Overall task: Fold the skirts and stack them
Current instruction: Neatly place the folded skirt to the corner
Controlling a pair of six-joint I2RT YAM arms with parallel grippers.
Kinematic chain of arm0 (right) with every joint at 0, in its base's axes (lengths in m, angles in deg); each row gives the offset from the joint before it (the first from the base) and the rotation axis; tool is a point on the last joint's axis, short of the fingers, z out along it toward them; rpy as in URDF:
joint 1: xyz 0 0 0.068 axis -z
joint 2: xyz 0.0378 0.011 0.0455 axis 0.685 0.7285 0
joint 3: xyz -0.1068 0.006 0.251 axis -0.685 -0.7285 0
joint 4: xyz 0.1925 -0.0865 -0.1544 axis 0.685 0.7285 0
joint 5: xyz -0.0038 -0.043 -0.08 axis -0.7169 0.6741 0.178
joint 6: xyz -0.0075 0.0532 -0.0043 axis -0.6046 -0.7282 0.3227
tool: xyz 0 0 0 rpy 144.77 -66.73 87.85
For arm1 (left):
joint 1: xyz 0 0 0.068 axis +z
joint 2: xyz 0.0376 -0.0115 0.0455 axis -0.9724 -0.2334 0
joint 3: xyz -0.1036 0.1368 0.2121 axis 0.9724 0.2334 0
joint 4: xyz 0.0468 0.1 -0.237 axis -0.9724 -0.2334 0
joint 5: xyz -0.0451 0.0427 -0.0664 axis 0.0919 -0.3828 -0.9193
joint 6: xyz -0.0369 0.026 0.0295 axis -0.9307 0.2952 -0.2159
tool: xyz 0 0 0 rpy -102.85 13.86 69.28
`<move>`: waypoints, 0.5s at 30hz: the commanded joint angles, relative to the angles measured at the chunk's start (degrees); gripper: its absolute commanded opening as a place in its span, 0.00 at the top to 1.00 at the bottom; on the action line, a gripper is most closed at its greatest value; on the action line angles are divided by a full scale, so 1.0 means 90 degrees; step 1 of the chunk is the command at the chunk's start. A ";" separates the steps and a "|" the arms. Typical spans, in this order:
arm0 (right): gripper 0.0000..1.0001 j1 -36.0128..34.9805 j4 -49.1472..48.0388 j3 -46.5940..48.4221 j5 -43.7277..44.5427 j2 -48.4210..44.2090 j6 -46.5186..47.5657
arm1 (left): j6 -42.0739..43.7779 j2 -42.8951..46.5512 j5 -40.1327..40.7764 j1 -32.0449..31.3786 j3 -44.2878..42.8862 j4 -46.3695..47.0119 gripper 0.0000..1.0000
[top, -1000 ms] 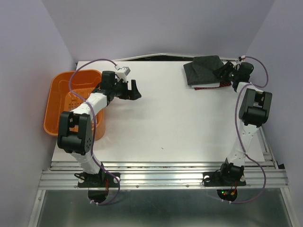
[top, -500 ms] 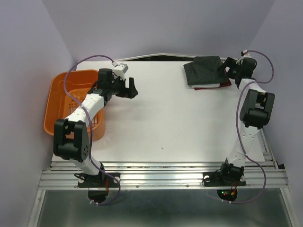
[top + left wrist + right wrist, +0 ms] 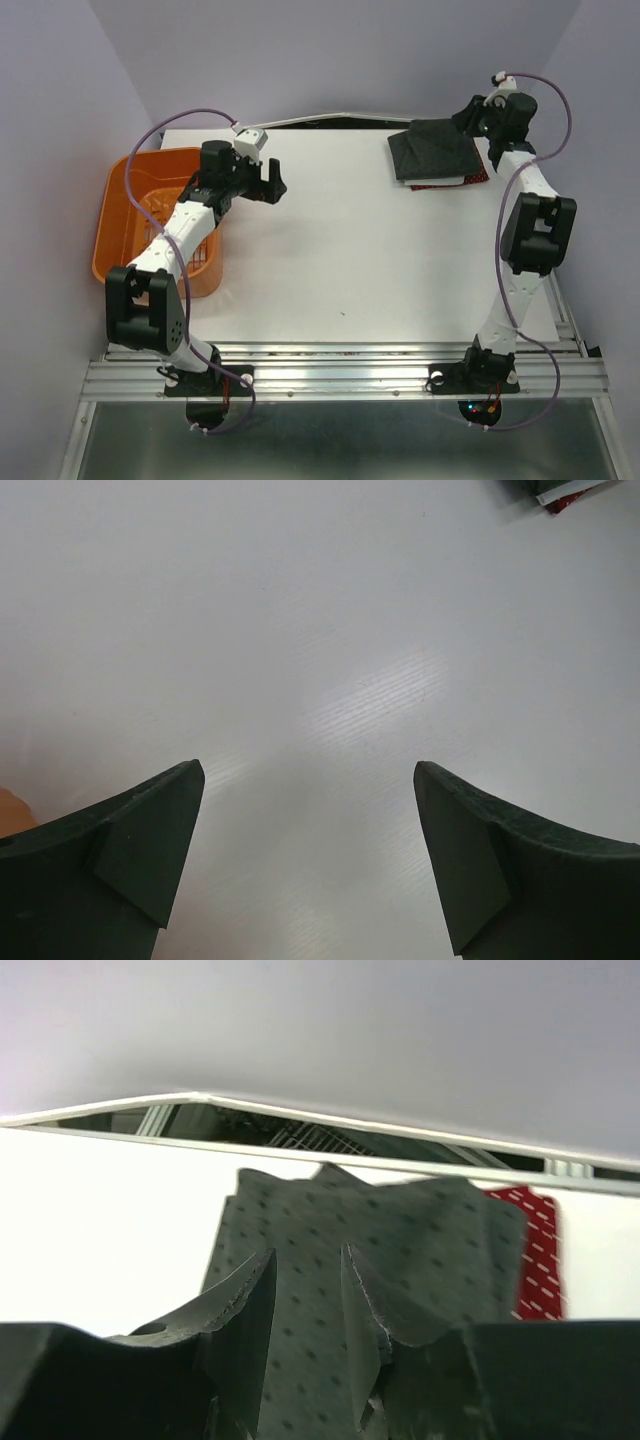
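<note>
The white table [image 3: 350, 250] fills most of the overhead view, with both arms bolted at its near edge. An orange basket [image 3: 125, 200] sits at the table's left side, and the left arm [image 3: 175, 235] reaches up alongside it. The right arm [image 3: 525, 230] stretches to the far right corner, where the skirts lie in a folded stack. The dark grey skirt [image 3: 432, 150] is the largest and lies on top, its fine dots plain in the right wrist view. The red skirt [image 3: 474, 178] lies under it and shows only along the stack's near and right edges. Of the white skirt [image 3: 560, 490] only a thin strip is visible, between grey and red, in the corner of the left wrist view. The left gripper [image 3: 309, 767] hangs over bare table near the far left, well apart from the stack, its jaws spread wide with nothing between them. The right gripper [image 3: 305, 1255] sits above the stack's far right corner. Its jaws stand only narrowly apart, and the grey cloth shows through the gap, lying flat below rather than pinched.
</note>
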 commanded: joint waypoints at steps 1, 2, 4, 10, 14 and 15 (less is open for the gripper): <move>0.63 -0.0375 0.0043 0.0784 0.0162 0.0600 -0.0084 | 0.0072 -0.0083 0.0000 -0.0015 -0.0338 0.0217 0.01; 0.63 -0.0376 0.0043 0.1095 0.0211 0.0950 -0.0163 | 0.0052 -0.0103 -0.0039 -0.0015 -0.0367 0.0217 0.01; 0.63 -0.0376 0.0033 0.1399 0.0348 0.1293 -0.0310 | 0.0004 -0.0161 -0.0088 -0.0015 -0.0416 0.0217 0.01; 0.63 -0.0376 -0.0249 0.2123 0.0554 0.2378 -0.0408 | -0.0065 -0.0288 -0.0205 -0.0015 -0.0514 0.0217 0.01; 0.56 -0.0376 -0.0591 0.2299 0.0339 0.2837 -0.0408 | -0.0114 -0.0347 -0.0235 -0.0015 -0.0514 0.0217 0.01; 0.55 -0.0376 -0.0795 0.2260 0.0281 0.2896 -0.0437 | -0.0133 -0.0347 -0.0225 -0.0015 -0.0495 0.0227 0.02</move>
